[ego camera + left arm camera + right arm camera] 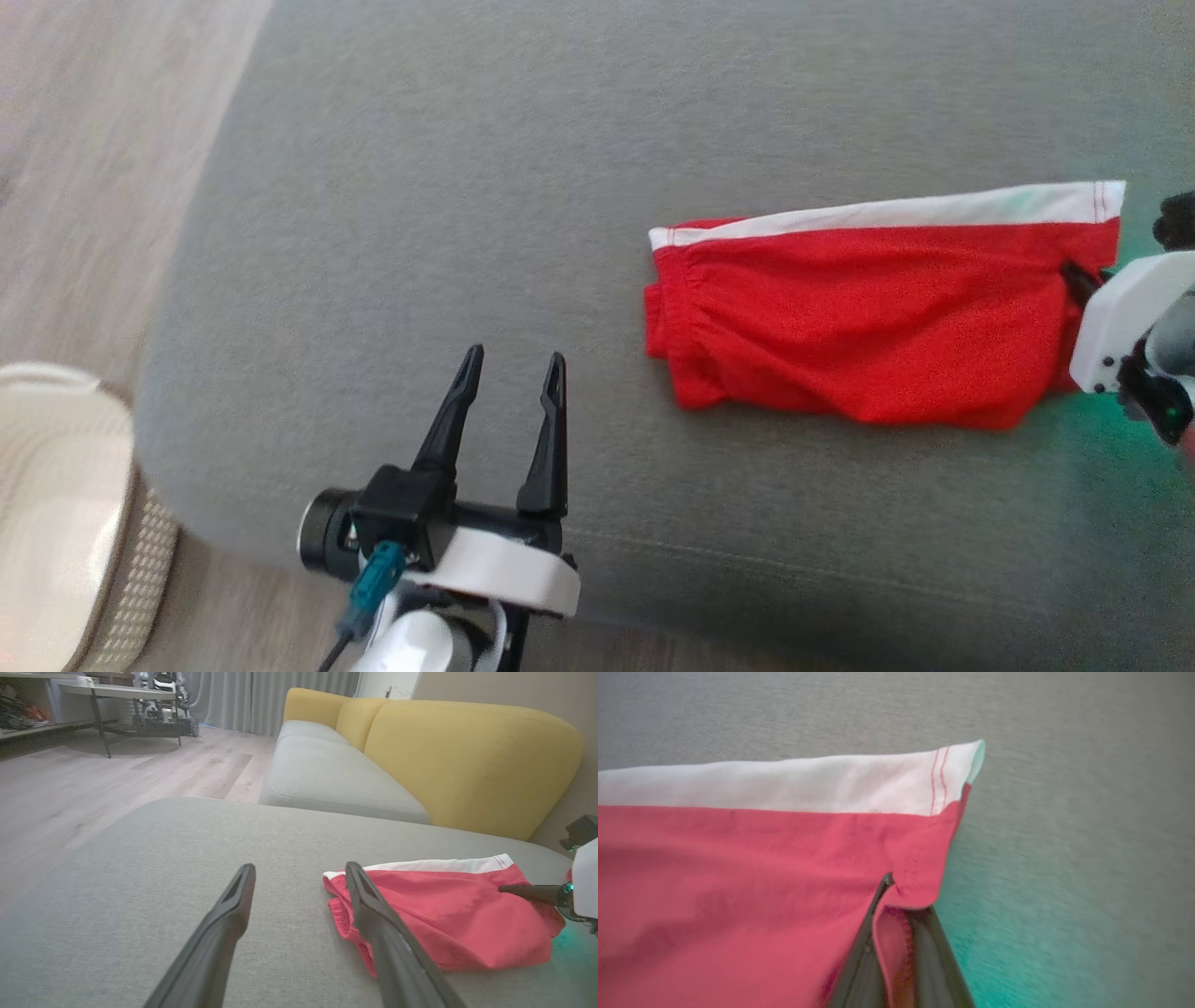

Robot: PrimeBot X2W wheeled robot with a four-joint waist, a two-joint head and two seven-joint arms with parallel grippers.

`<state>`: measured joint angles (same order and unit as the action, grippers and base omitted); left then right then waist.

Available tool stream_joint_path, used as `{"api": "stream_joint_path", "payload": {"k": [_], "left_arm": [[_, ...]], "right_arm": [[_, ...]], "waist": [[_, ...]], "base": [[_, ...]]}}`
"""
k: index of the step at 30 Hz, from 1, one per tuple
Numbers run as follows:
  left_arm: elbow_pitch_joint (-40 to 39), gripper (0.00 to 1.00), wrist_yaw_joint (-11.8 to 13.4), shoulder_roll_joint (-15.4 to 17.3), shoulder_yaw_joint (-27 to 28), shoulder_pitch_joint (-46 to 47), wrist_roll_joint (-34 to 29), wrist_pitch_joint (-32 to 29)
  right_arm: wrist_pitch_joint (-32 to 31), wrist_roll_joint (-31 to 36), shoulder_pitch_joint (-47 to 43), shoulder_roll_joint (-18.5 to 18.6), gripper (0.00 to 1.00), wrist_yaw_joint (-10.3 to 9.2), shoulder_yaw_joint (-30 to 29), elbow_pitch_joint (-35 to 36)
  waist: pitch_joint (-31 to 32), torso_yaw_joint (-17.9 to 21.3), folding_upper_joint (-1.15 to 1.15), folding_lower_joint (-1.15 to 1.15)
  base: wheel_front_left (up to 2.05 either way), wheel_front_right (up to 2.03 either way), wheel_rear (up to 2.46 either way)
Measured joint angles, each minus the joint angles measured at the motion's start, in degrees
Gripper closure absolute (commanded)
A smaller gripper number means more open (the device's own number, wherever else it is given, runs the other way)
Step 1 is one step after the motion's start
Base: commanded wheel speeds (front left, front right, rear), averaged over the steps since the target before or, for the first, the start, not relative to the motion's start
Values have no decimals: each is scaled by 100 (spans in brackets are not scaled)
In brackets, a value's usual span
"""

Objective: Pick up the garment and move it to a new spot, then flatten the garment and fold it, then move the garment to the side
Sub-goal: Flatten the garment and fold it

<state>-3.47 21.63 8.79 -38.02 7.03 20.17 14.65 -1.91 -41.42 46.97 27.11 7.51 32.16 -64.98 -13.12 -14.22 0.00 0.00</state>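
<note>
While my right tool (1078, 277) pinches hem of garment (868, 327), left tool (515, 359) hangs spread, well apart. Garment lies folded on grey cushion (467, 187); folding looks done, move aside not yet.

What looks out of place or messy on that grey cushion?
The red fabric shorts with a white stripe lie rumpled away from the near edge, not flat; the right gripper pinches their hem. Nothing looks torn or spilled.

Home living room; yellow-backed sofa (467, 760); wood floor (93, 788); curtains (261, 695)
</note>
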Motion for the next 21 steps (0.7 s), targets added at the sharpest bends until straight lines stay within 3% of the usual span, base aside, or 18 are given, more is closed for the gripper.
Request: {"api": "stream_joint_path", "payload": {"k": [12,21], "left_arm": [[45,0,-46,19,13,-131,0,0],[182,0,-52,-9,13,-240,34,0]], "right_arm": [[14,353,411,530,100,0,256,-233],[-578,643,851,-11,100,0,818,89]], "waist": [[449,891,0,0],[699,1162,0,0]], "base": [[0,0,0],[0,0,0]]}}
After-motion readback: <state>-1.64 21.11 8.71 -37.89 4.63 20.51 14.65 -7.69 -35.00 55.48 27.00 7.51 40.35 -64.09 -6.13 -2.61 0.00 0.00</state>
